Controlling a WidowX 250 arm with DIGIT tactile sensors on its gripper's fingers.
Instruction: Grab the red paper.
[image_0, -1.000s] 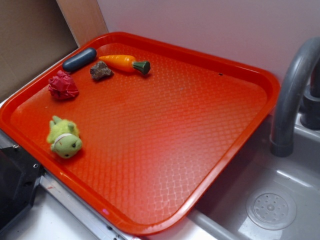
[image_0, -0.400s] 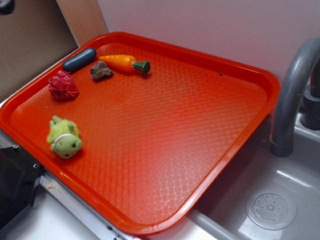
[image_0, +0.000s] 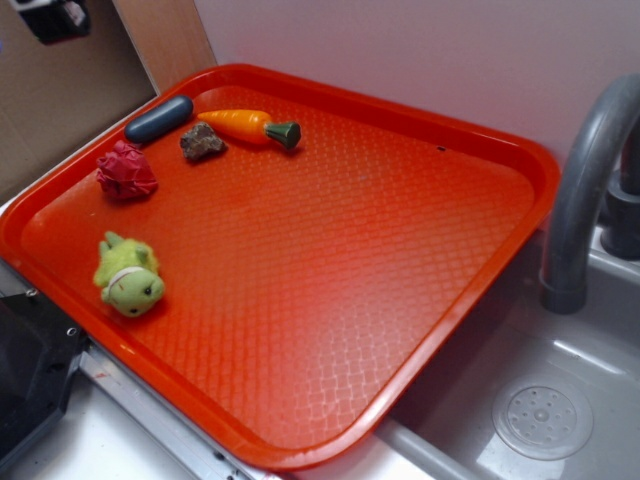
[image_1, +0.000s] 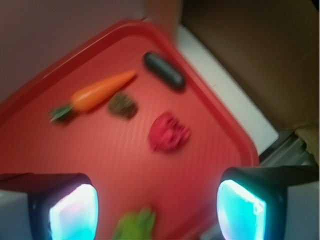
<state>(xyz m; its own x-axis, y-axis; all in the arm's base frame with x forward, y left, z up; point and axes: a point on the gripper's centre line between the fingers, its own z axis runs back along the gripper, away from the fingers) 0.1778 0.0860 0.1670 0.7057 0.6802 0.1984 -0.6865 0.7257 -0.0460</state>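
Note:
The red paper (image_0: 126, 171) is a small wrinkled crimson ball near the left rim of the orange-red tray (image_0: 520, 150). In the wrist view it (image_1: 169, 132) lies ahead of and well below my gripper (image_1: 157, 210), which is open and empty, its two fingertips (image_1: 75, 212) wide apart. In the exterior view only a dark part of the gripper (image_0: 55, 18) shows at the top left corner, high above the tray's left side.
On the tray lie a green plush toy (image_0: 128, 276), a brown rock (image_0: 203, 142), a toy carrot (image_0: 250, 126) and a dark blue capsule (image_0: 158, 119). A grey faucet (image_0: 585, 180) and sink (image_0: 545, 420) stand at the right. A cardboard wall (image_0: 60, 100) is at the left.
The gripper has come into the exterior view at the top left corner and moved further in. The objects on the tray have not moved.

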